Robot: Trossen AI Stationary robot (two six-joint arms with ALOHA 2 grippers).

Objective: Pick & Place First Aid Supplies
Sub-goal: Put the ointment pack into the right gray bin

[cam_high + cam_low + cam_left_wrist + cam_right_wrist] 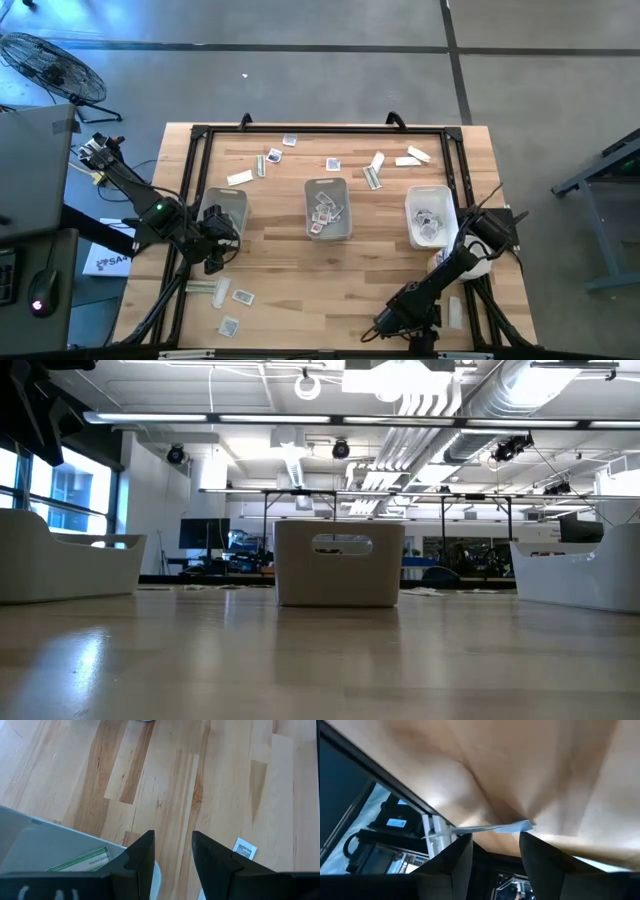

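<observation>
The right gripper (385,325) is low at the bottom edge of the high view, fingers apart, with a thin white packet (490,828) at the tips. The left gripper (215,262) hovers open beside the left tray (226,198), empty. More packets (325,208) fill the centre tray (327,185).

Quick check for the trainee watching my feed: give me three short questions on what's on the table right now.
1. True or false: the middle tray holds packets.
2. The left gripper is: A, open and empty; B, shut on a packet.
3. Fill in: the left tray holds a ____.

Key: 1 true; 2 A; 3 green-white strip.
</observation>
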